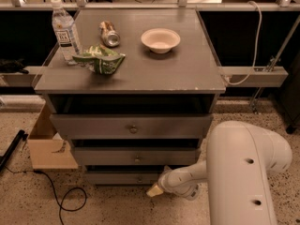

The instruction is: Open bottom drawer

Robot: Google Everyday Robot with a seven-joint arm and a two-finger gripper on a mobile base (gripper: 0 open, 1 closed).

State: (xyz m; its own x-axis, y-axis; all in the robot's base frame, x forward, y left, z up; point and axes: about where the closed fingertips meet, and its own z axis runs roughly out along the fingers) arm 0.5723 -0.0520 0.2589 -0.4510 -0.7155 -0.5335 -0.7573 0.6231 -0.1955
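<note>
- Camera view: the grey cabinet is seen from the front and above, and the bottom drawer is found at its foot, the lowest of three fronts, with its small knob at the centre. The drawer is judged to be shut.
- The gripper is held low at the cabinet's foot, just right of and below the knob, at the end of the white arm. It is released, and no hold on the knob is seen.
- A miss is judged likely if the gripper is closed where it is, since the knob lies to its left.
- The middle drawer, directly above, could be caught instead if the gripper is raised too far.
- On the cabinet's top a water bottle and a bowl are seen. The bottle could be toppled if the cabinet is jerked by a hard pull.
</note>
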